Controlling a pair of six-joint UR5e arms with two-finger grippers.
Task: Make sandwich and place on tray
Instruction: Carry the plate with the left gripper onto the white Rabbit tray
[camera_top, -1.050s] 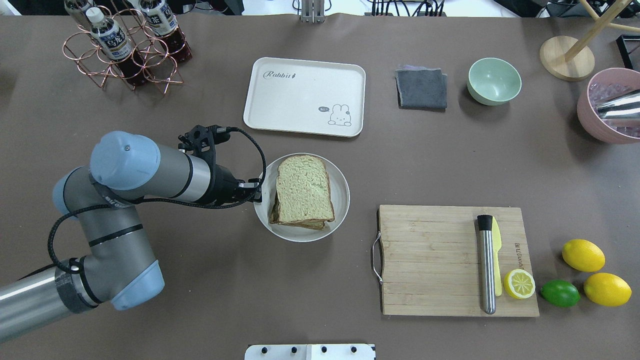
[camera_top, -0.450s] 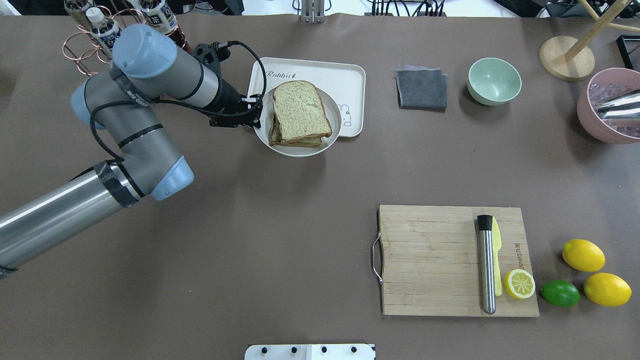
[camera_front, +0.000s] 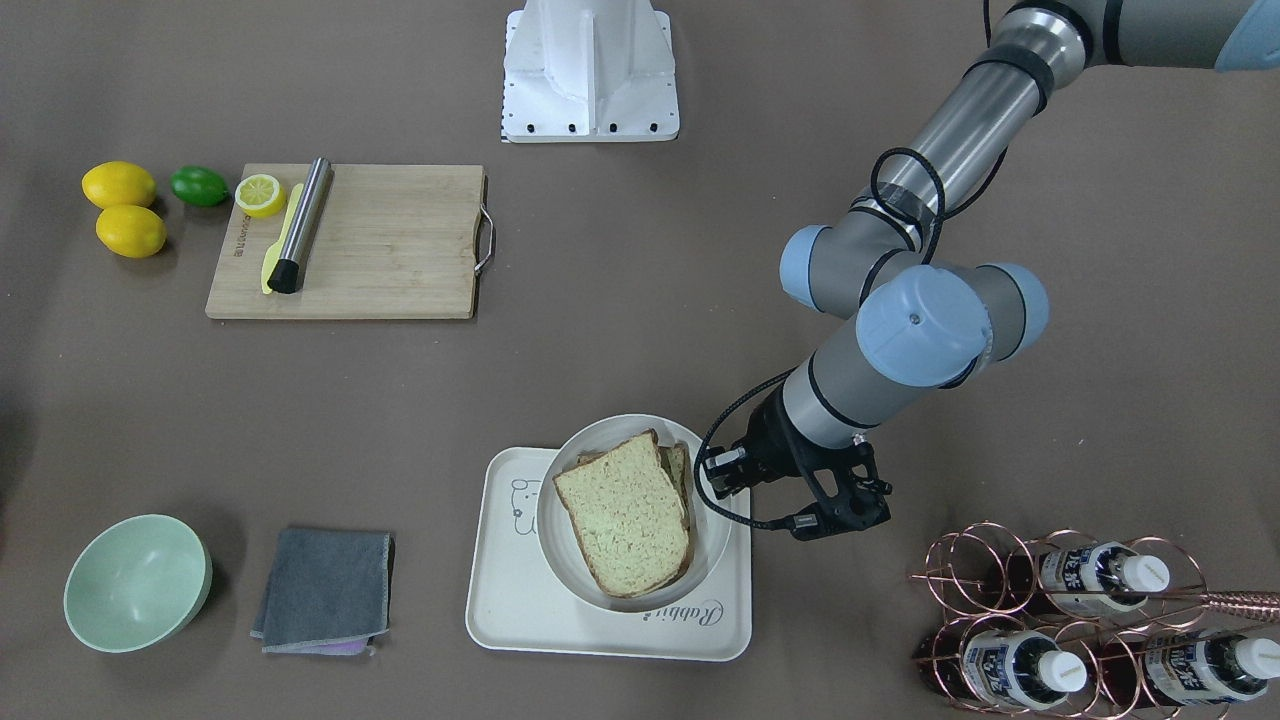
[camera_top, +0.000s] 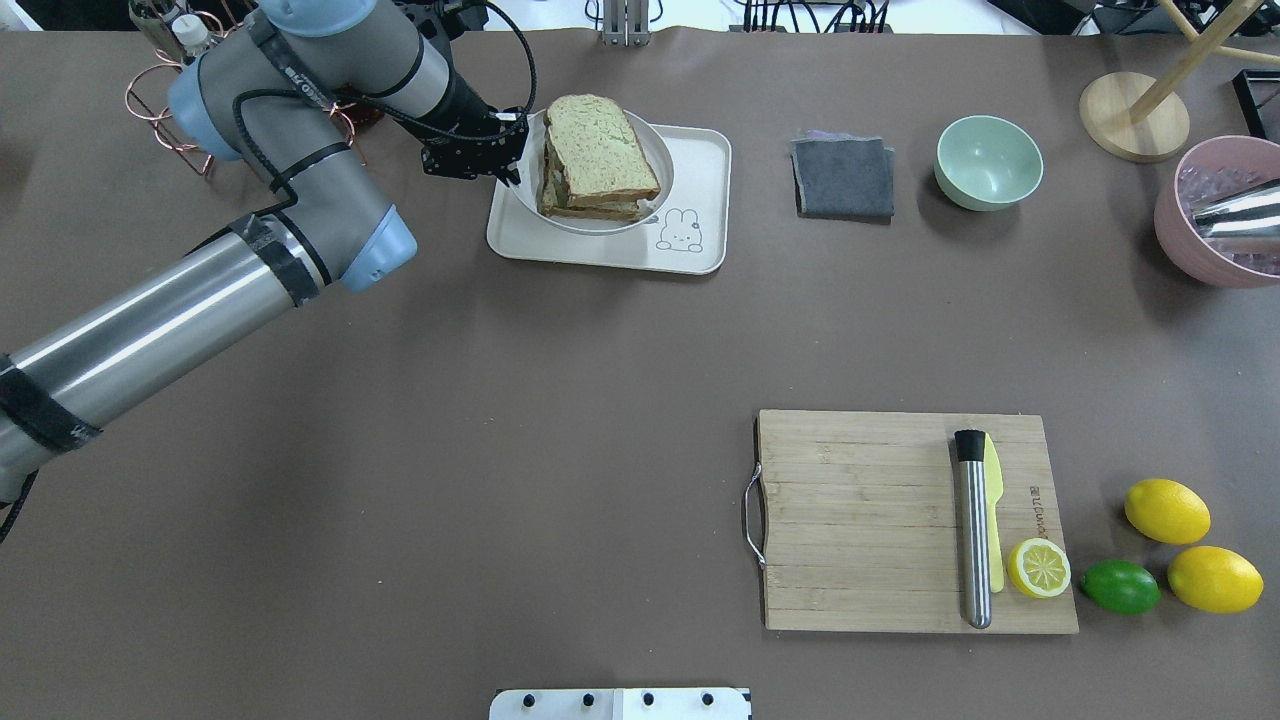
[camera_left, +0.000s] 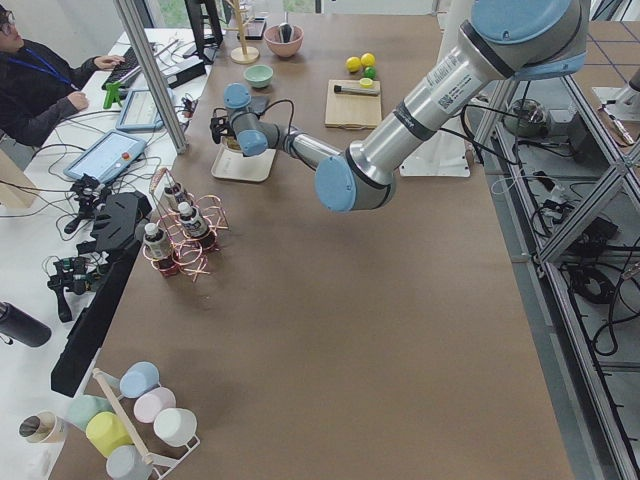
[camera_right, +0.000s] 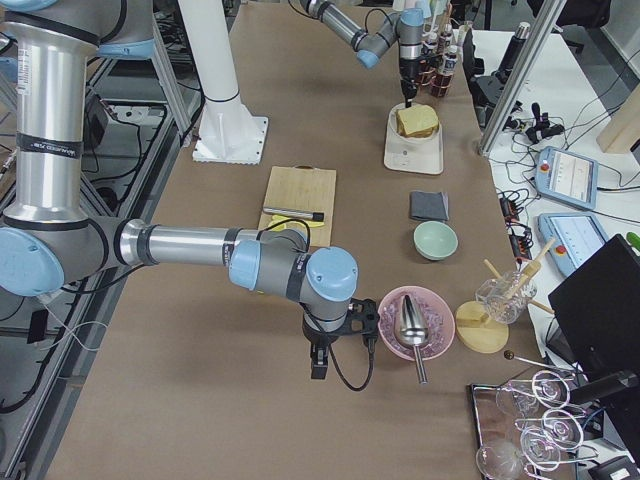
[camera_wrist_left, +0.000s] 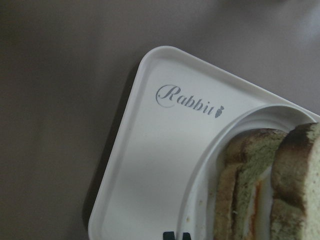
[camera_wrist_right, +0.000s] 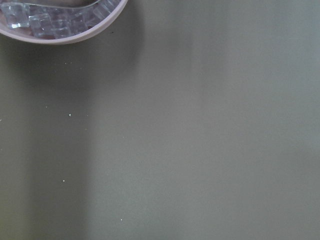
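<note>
Over the big cream-white rectangular tray (camera_top: 590, 250) is the small round white plate (camera_top: 662, 160) with the sandwich (camera_top: 598, 150): two square light brown bread slices with dark crusts, white and orange egg peeking between. The left hand (camera_top: 512, 152) pinches the plate's rim. The right hand (camera_right: 318, 365) is spread open

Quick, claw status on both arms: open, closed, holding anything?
Left claw: closed on the rim of the plate bearing the sandwich, over the tray.
Right claw: open, empty; visible only in the side view.
</note>
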